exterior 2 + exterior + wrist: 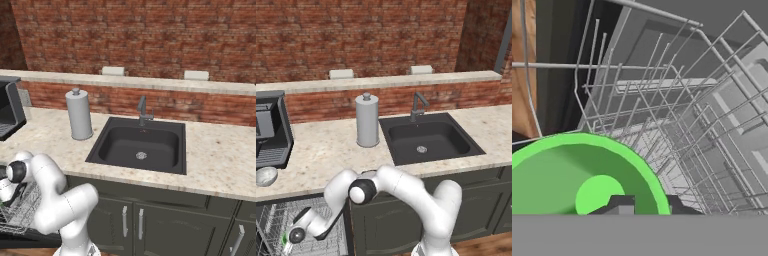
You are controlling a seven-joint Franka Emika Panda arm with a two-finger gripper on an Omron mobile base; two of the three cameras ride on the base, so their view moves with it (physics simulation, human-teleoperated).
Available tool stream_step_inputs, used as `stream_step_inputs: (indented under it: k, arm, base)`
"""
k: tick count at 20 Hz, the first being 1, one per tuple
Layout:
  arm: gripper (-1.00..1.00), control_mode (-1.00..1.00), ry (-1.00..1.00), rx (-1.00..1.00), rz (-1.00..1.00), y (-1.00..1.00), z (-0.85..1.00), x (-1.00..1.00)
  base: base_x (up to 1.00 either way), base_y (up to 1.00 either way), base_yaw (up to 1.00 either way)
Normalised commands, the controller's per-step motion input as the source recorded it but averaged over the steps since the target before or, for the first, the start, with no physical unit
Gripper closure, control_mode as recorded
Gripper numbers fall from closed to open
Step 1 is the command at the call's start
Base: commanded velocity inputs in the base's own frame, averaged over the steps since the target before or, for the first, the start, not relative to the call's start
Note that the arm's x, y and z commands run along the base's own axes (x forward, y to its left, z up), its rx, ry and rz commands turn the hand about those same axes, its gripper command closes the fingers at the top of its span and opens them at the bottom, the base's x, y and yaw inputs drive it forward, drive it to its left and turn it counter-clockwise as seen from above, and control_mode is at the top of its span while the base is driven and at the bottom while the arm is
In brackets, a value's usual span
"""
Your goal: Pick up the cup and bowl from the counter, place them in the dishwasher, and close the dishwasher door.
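Note:
In the hand view the green cup [562, 180] sits upright and very close, its open mouth facing the camera, among the white wire tines of the dishwasher rack [677, 115]. My gripper [647, 204] is shut on the cup's rim wall, one fingertip inside and one outside. From the left base view my arm reaches down into the open dishwasher [276, 220], with the gripper [287, 245] low in the rack and a bit of green cup [285, 246] showing. The pale bowl [266, 176] rests on the counter [331, 145] at the far left. The dishwasher door [22, 239] lies open below the rack [17, 210].
A tall grey lidded canister [367, 120] stands beside the black sink [428, 137] with its faucet [418, 105]. A black coffee machine [271, 130] sits at the left end, just behind the bowl. Dark cabinet doors [132, 220] run under the counter.

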Motion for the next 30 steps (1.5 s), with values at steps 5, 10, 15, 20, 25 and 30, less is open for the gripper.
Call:
stream_step_inputs:
  k: [5, 10, 15, 20, 25, 30]
  arm:
    - [1.0, -1.0, 0.02, 0.0, 0.0, 0.08, -0.32, 0.12]
    - [-1.0, -1.0, 0.01, -0.03, 0.0, 0.19, -0.31, 0.13]
    - [-1.0, -1.0, 0.0, 0.0, 0.0, 0.03, -0.02, 0.0]
    - [-1.0, -1.0, -0.03, 0.0, 0.0, 0.0, 0.25, -0.18]
    - [-1.0, -1.0, -0.06, 0.0, 0.0, 0.0, 0.34, -0.3]
    - [-1.0, -1.0, -0.07, 0.0, 0.0, 0.0, 0.3, -0.37]
  base:
    - [0.0, 0.0, 0.0]
    - [0.0, 0.0, 0.0]
    - [0.0, 0.0, 0.0]
    - [0.0, 0.0, 0.0]
    - [0.0, 0.0, 0.0]
    - [0.0, 0.0, 0.0]
